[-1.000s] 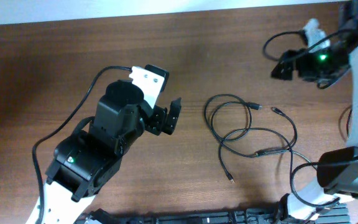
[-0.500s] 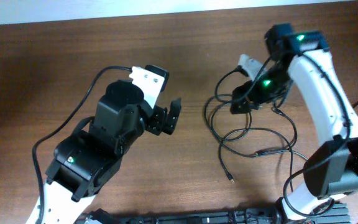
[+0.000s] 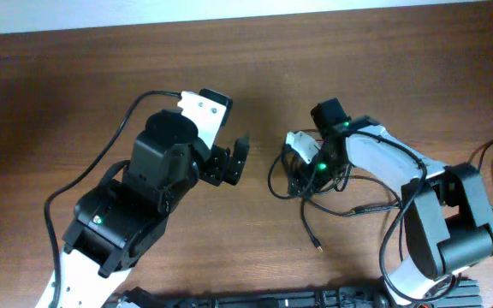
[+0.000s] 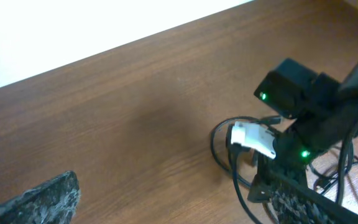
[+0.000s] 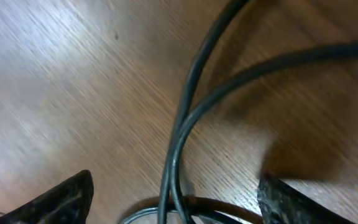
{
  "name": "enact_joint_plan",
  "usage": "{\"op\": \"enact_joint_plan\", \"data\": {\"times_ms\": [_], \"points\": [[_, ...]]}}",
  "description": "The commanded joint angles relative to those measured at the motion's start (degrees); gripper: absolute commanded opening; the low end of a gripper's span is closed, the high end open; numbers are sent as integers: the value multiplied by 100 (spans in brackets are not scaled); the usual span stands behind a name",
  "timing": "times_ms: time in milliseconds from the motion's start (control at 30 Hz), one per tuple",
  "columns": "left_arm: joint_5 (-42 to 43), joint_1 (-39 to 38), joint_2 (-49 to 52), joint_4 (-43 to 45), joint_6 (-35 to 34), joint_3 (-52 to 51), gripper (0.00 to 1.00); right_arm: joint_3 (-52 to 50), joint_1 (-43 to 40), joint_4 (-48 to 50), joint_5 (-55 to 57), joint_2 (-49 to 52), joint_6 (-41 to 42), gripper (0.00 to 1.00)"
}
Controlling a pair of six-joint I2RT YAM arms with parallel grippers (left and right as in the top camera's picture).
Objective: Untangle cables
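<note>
Working on the cables [image 3: 362, 209], lying in a loose bunch on the table [image 3: 75, 77], right of centre, with several loops crossing each other and one loose plug end [image 3: 317, 247] pointing toward the near edge. Holding the right gripper [image 3: 305, 176] low over the left side of this bunch, fingers apart and gripping nothing. In the wrist view, seeing two strands crossing on the wood between the two fingertips, neither pad touching them. Having the left gripper [image 3: 232, 162] wide open and empty as well, standing near the bunch on its left side, not touching any cord.

Judging the step in hand as taking a first hold on a strand. For doing it well: aiming at only one strand and not at the crossing, because pinching both together is probably tightening the tangle instead of opening it. Lowering until the pads are almost on the wood, since such a thin cord is easily slipping under the fingers. Closing slowly, then lifting only a little and pulling away from the bunch, watching whether other loops are following. Possibly pinning the rest with the left gripper, so that the whole bunch is not dragging along.
</note>
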Motion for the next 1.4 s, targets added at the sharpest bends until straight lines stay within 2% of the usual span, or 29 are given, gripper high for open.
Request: {"op": "enact_joint_plan", "data": {"times_ms": [0, 33, 67, 100, 300, 433, 467, 533, 567, 600, 733, 867, 1000, 1133, 1233, 1367], "points": [[-44, -2, -13, 9, 90, 42, 99, -273, 48, 234, 57, -55, -44, 77], [-44, -2, -13, 9, 90, 42, 99, -337, 48, 302, 55, -55, -46, 72], [-44, -2, -13, 9, 90, 42, 99, -400, 48, 376, 52, -55, -44, 61], [-44, -2, -13, 9, 90, 42, 99, -442, 48, 396, 55, -55, -46, 57], [-44, -2, -13, 9, 90, 42, 99, -481, 79, 345, -120, -55, -63, 56], [-44, -2, -13, 9, 90, 42, 99, -756, 417, 411, -116, -55, -63, 56], [-44, -2, -13, 9, 90, 42, 99, -872, 557, 507, -114, -55, -63, 52], [-44, -2, -13, 9, 90, 42, 99, -1005, 713, 651, -92, -55, -4, 25], [-42, -2, -13, 9, 90, 42, 99, -1049, 721, 734, -68, -55, 114, 6], [-44, -2, -13, 9, 90, 42, 99, -1093, 717, 811, -70, -55, 199, 4], [-44, -2, -13, 9, 90, 42, 99, -1163, 717, 1036, 774, -55, 741, 4], [-44, -2, -13, 9, 90, 42, 99, -820, 717, 680, 778, -68, 1043, 4], [-44, -2, -13, 9, 90, 42, 99, 358, 704, -490, 855, -101, 1038, 4], [-44, -2, -13, 9, 90, 42, 99, 2107, 706, -1674, 1453, -101, 1038, 4], [-44, -2, -13, 9, 90, 42, 99, 3289, 704, -2140, 1991, -101, 1043, 4], [-44, -2, -13, 9, 90, 42, 99, 4614, 704, -2273, 2798, -101, 1062, 4]]}}
